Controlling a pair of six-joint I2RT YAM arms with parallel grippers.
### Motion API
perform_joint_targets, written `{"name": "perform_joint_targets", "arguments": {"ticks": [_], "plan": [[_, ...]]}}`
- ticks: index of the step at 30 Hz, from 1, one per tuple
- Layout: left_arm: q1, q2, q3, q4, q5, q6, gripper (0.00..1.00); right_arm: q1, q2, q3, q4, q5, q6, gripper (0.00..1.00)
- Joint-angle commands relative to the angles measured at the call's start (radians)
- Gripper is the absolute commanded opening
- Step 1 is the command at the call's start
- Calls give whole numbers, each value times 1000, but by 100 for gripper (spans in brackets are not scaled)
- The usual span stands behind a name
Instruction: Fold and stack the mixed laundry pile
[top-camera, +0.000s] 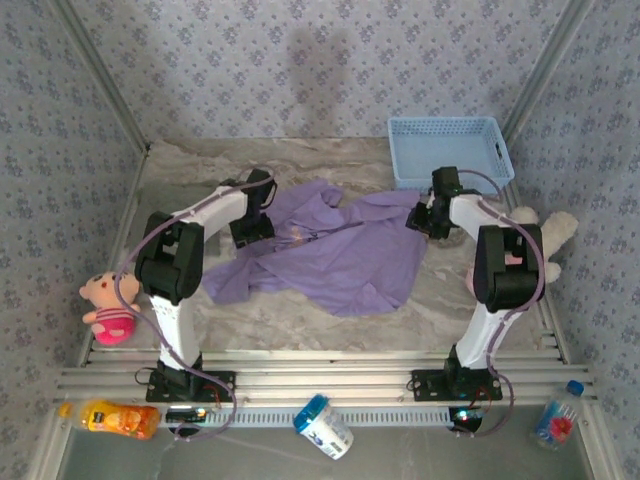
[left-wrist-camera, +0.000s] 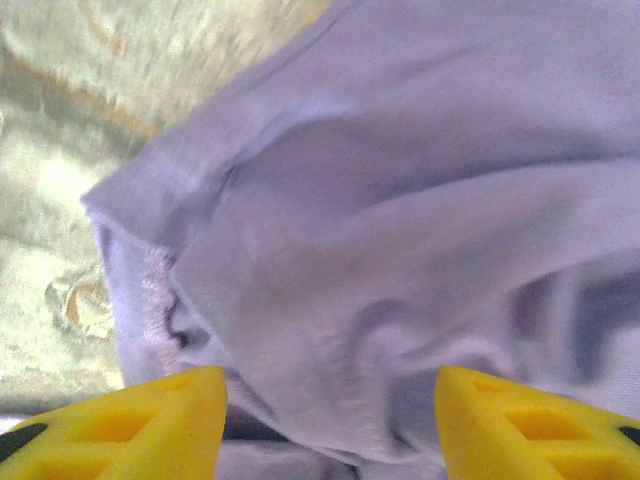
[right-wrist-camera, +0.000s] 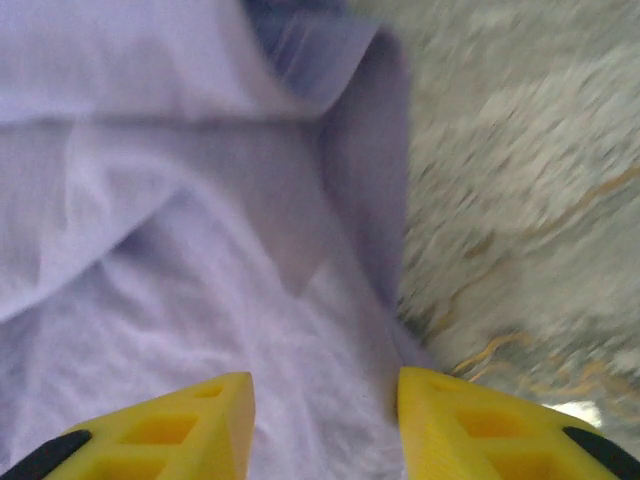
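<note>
The laundry pile on view is a lavender T-shirt (top-camera: 330, 255), lying rumpled and spread across the middle of the marble table. My left gripper (top-camera: 252, 228) hangs over its left upper part. In the left wrist view its yellow fingers (left-wrist-camera: 150, 425) stand apart, and a bunched fold with a stitched hem (left-wrist-camera: 400, 200) lies between and beyond them. My right gripper (top-camera: 422, 220) is at the shirt's right upper edge. Its jaws (right-wrist-camera: 325, 400) are open over flat cloth (right-wrist-camera: 150, 250), with the right finger near the shirt's border and bare table beside it.
A light blue lattice basket (top-camera: 450, 150) stands at the back right. One pink plush toy (top-camera: 108, 305) lies at the left edge, another plush (top-camera: 545, 235) by the right arm. An orange bottle (top-camera: 120, 418), a blue-white container (top-camera: 325, 427) and a small bottle (top-camera: 557, 415) lie along the front rail.
</note>
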Motion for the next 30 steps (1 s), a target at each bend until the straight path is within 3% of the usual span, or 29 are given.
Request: {"name": "perform_joint_targets", "arguments": {"ticks": [1, 6, 10, 15, 23, 30], "plan": [[-6, -60, 105, 11, 23, 61, 54, 78, -10, -69, 68, -36, 66, 41], [-10, 58, 258, 68, 86, 71, 49, 141, 42, -81, 10, 73, 115, 40], [-20, 206, 394, 85, 152, 36, 49, 142, 24, -69, -130, 238, 135, 40], [-54, 369, 579, 63, 223, 10, 36, 108, -55, -111, -227, 375, 84, 40], [-76, 579, 839, -105, 139, -4, 15, 46, -76, -140, -222, 353, 76, 37], [31, 664, 921, -207, 35, -105, 15, -22, -25, -87, -212, 306, 36, 37]]}}
